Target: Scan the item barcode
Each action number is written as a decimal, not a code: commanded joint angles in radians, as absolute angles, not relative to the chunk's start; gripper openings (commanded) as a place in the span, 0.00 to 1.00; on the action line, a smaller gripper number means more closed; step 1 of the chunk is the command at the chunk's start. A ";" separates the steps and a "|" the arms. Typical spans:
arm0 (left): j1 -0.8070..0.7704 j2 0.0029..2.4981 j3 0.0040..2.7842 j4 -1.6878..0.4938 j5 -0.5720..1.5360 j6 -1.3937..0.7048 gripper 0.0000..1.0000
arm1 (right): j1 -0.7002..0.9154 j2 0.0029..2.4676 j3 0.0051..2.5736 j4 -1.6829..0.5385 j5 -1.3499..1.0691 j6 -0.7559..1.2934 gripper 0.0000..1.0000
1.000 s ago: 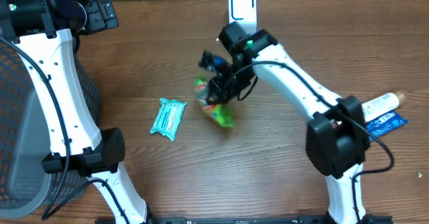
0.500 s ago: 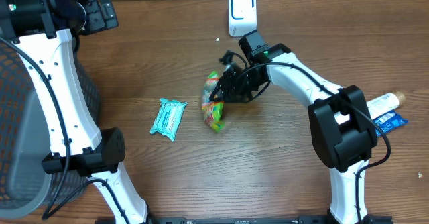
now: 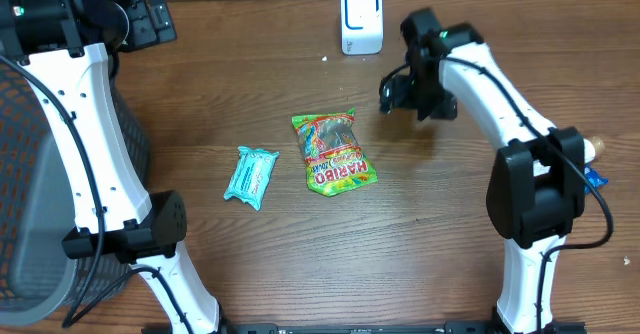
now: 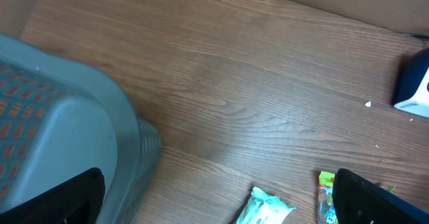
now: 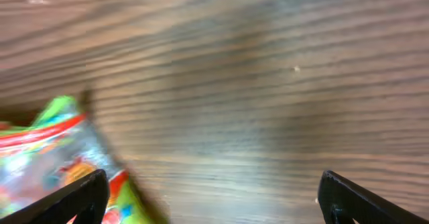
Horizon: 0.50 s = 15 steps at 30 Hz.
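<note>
Candy bag [image 3: 337, 154] lies flat at the centre of the overhead frame, below the scanner [image 3: 361, 20]. Right gripper [image 3: 393, 94] hovers at its upper right, fingers wide and empty. Left gripper [image 3: 158, 19], in the upper left, is also spread wide.

You see two arms of the same build. The left arm [image 3: 85, 124] and the right arm [image 3: 480, 69] have smooth white links with small dark screws, and round black joints [image 3: 150, 224] between them. Thin black cables [image 3: 608, 217] run along them. A small green light [image 3: 17, 12] glows on the left arm's black head. The right gripper [image 5: 214, 204] has two flat black fingers [image 5: 74, 200].
</note>
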<state>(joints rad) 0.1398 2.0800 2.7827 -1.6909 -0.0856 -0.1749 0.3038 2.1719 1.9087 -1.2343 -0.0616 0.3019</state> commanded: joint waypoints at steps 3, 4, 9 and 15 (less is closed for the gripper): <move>0.143 2.089 2.782 -1.689 -0.081 -0.157 1.00 | 0.402 2.159 1.953 -1.167 -0.403 0.220 1.00; 0.142 2.089 2.782 -1.689 -0.081 -0.157 1.00 | 0.418 2.159 1.938 -1.143 -0.421 0.220 1.00; 0.143 2.089 2.782 -1.689 -0.081 -0.157 1.00 | 0.511 2.163 1.853 -1.060 -0.391 0.204 0.88; 0.143 2.089 2.782 -1.689 -0.081 -0.157 1.00 | 0.577 2.163 1.818 -1.038 0.027 0.423 0.82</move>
